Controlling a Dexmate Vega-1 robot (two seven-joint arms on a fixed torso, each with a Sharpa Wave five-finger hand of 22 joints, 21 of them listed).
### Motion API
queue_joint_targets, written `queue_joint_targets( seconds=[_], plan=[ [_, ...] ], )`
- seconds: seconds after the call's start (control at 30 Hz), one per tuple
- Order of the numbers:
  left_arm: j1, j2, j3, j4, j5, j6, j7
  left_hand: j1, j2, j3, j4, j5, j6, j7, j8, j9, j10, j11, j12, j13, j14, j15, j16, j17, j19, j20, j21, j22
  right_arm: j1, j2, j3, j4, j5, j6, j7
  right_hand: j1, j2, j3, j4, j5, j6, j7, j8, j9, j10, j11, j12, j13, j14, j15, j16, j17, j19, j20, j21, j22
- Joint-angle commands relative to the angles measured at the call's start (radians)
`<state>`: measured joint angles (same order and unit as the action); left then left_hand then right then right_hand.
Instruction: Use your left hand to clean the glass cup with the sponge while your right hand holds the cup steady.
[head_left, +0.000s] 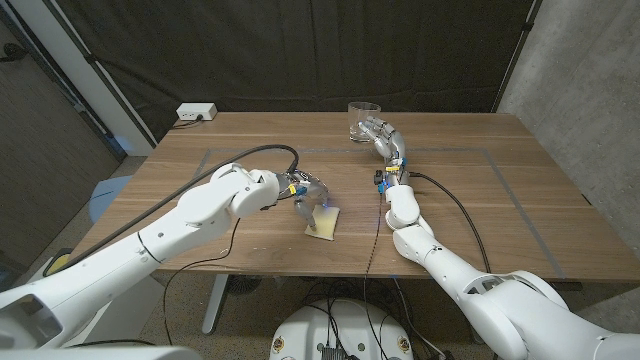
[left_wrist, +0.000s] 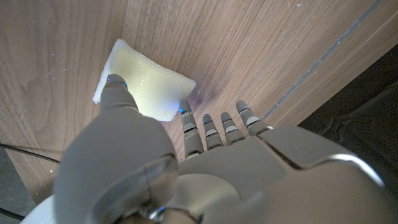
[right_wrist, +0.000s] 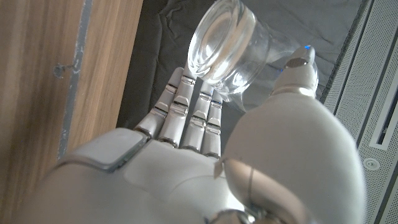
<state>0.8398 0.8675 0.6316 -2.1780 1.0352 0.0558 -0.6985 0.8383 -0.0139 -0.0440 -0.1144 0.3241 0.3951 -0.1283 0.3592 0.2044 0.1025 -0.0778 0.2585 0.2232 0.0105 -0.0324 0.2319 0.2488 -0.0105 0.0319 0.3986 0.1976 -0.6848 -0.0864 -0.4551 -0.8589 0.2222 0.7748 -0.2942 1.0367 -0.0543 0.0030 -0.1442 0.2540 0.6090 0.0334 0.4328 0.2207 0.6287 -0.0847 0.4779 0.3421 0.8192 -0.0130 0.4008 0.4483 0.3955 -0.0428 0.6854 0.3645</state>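
The clear glass cup (head_left: 362, 119) is up in the air above the table. My right hand (head_left: 383, 134) holds it; in the right wrist view the glass cup (right_wrist: 227, 43) sits between the fingers (right_wrist: 186, 99) and the thumb (right_wrist: 297, 67), which both touch it. The pale yellow sponge (head_left: 323, 222) lies on the table toward the front. My left hand (head_left: 305, 192) hangs right over it. In the left wrist view the thumb (left_wrist: 115, 89) is at one edge of the sponge (left_wrist: 149, 78) and a fingertip (left_wrist: 185, 112) at the other; the sponge looks unsqueezed.
A white power strip (head_left: 196, 113) lies at the table's far left corner. Grey tape lines (head_left: 500, 153) mark a rectangle on the wooden table. Black cables (head_left: 455, 205) trail along both arms. A dark curtain hangs behind the table.
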Motion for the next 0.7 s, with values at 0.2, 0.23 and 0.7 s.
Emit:
queue_joint_targets(
  seconds=[0.2, 0.23, 0.7],
  plan=[
    [0.118, -0.019, -0.034, 0.042, 0.226, -0.084, 0.253, 0.024, 0.003, -0.003, -0.001, -0.001, 0.055, -0.008, 0.019, 0.000, 0.042, -0.028, 0.012, 0.000, 0.037, -0.036, 0.011, 0.001, 0.027, -0.009, 0.010, 0.003, 0.019, 0.010, 0.001, 0.033, 0.008, 0.014, 0.018, 0.198, 0.201, 0.025, 0.032, 0.007, 0.180, -0.177, 0.008, 0.013, 0.078, -0.080, -0.006, 0.007, 0.087, -0.230, 0.004, 0.009, -0.004, -0.152, 0.017, 0.005],
    [0.125, -0.020, -0.036, 0.049, 0.236, -0.085, 0.277, 0.028, 0.005, -0.004, -0.002, -0.001, 0.069, -0.011, 0.024, 0.000, 0.052, -0.027, 0.015, 0.000, 0.046, -0.040, 0.012, 0.000, 0.034, -0.009, 0.012, 0.003, 0.020, 0.011, 0.001, 0.036, 0.006, 0.015, 0.015, 0.198, 0.201, 0.025, 0.032, 0.007, 0.180, -0.176, 0.008, 0.013, 0.078, -0.079, -0.006, 0.007, 0.087, -0.230, 0.004, 0.010, -0.005, -0.152, 0.018, 0.006],
    [0.181, -0.039, -0.057, 0.125, 0.279, -0.077, 0.489, 0.148, 0.083, 0.031, -0.018, -0.025, 0.502, 0.008, 0.163, -0.018, 0.275, -0.098, 0.069, -0.013, 0.241, -0.142, 0.036, -0.008, 0.125, -0.046, 0.049, 0.004, 0.046, 0.024, 0.007, 0.086, 0.000, 0.031, 0.018, 0.199, 0.202, 0.023, 0.034, 0.006, 0.182, -0.176, 0.008, 0.012, 0.081, -0.078, -0.008, 0.012, 0.088, -0.230, 0.000, 0.018, -0.009, -0.152, 0.032, 0.007]
  ],
)
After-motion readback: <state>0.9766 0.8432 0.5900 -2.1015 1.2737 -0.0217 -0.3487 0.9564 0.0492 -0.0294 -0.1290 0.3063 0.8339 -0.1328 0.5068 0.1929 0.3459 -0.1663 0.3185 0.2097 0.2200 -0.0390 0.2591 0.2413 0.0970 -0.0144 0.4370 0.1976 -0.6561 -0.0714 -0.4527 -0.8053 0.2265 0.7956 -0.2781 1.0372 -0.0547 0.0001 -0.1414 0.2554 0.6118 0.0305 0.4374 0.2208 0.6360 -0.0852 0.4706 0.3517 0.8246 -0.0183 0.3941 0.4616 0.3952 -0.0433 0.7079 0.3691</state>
